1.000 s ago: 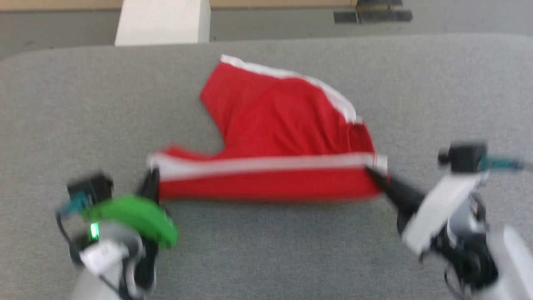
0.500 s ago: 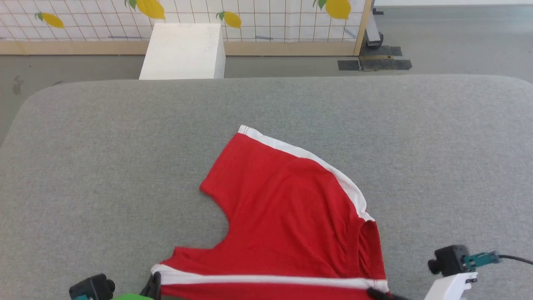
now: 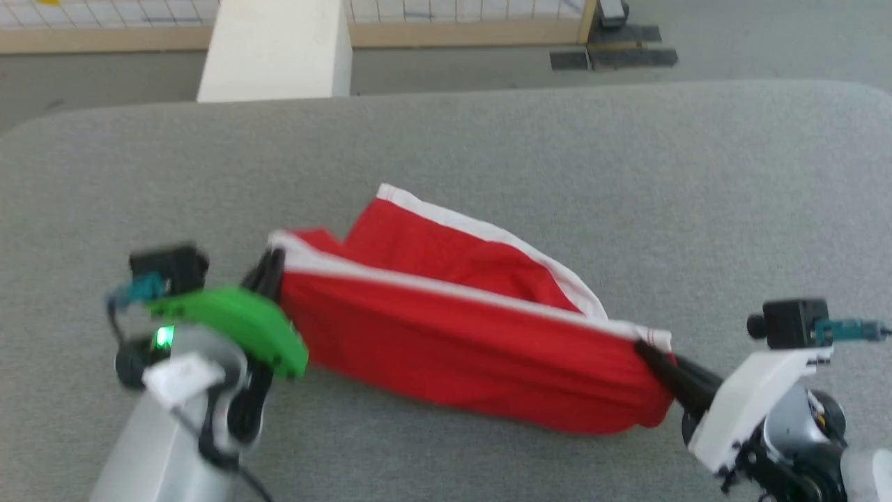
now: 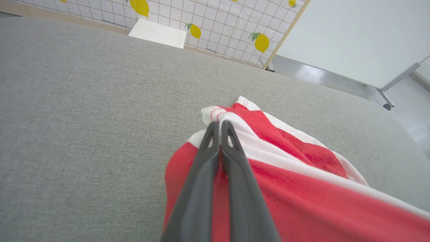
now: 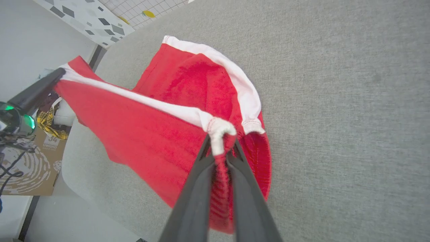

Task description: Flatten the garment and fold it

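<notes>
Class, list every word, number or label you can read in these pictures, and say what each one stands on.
"34": on the cardboard box on the floor, right wrist view.
"UWOHD": just below it on the same box; small, so the letters are uncertain.
White tag at lower left, head view: blurred, unreadable.
Garment: no text seen.

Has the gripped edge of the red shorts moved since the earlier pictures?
Yes. The gripped edge of the red shorts has lifted and gone toward the white box.
</notes>
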